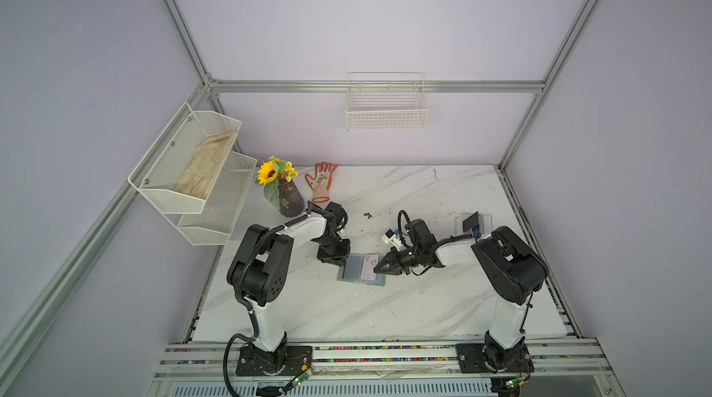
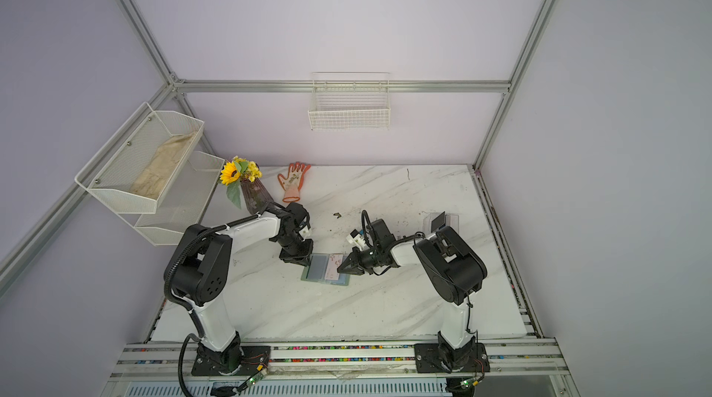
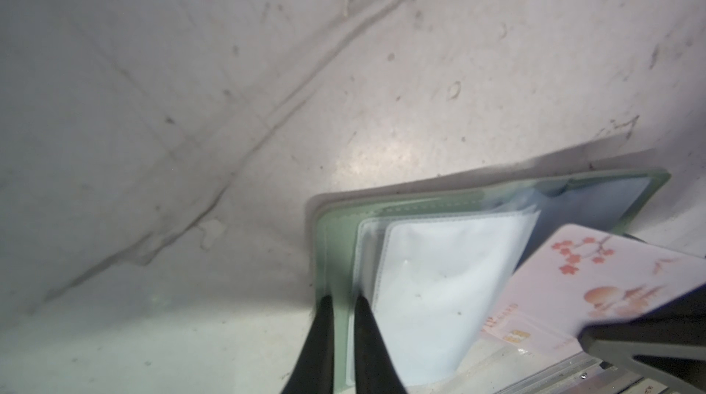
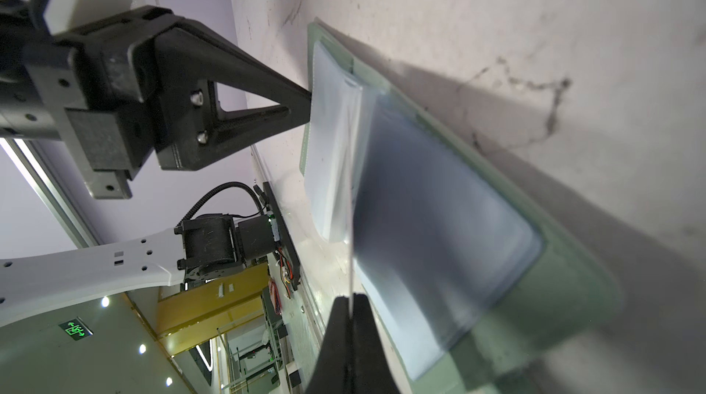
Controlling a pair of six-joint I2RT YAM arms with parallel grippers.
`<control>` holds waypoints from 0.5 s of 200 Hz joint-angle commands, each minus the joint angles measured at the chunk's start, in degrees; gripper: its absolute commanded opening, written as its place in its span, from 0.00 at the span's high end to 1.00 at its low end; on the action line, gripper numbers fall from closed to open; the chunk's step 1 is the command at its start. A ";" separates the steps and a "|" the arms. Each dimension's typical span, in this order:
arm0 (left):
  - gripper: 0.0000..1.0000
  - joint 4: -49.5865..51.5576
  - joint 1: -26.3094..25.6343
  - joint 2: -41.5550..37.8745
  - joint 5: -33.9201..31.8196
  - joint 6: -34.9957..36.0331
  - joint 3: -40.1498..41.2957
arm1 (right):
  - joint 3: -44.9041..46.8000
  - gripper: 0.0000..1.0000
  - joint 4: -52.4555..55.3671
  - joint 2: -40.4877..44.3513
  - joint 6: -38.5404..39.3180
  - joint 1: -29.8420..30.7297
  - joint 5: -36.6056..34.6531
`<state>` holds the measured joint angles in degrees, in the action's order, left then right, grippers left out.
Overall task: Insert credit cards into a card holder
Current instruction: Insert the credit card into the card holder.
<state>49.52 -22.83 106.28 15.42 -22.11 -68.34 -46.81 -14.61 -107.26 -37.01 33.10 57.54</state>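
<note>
The sage-green card holder [image 1: 352,267] [image 2: 316,268] lies open on the marble table in both top views, its pale clear sleeves [image 3: 439,277] fanned up. My left gripper [image 1: 336,259] [image 3: 342,306] is shut on the holder's left cover edge [image 3: 328,243]. My right gripper [image 1: 376,270] [image 4: 349,304] is shut on the pale pink credit card [image 1: 370,261] [image 3: 596,285], which hangs tilted over the holder's right half. The right wrist view shows this card edge-on [image 4: 350,201] beside a sleeve [image 4: 439,201]. A black card [image 1: 470,221] and a blue one [image 1: 476,228] sit in a clear box.
The clear plastic box [image 1: 486,221] stands at the right rear of the table. A vase of sunflowers [image 1: 288,200] and an orange glove [image 1: 321,181] are at the back left. A mesh shelf [image 1: 192,168] and a wire basket [image 1: 387,110] hang on the walls.
</note>
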 commanded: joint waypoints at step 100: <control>0.87 2.10 0.24 -1.67 -2.23 0.26 -3.69 | 1.49 1.00 -9.82 -1.28 -5.80 -0.58 3.61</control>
<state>49.98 -22.83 106.17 15.33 -22.00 -68.53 -44.99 -22.17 -108.14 -42.02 32.93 59.72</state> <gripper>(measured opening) 0.134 0.045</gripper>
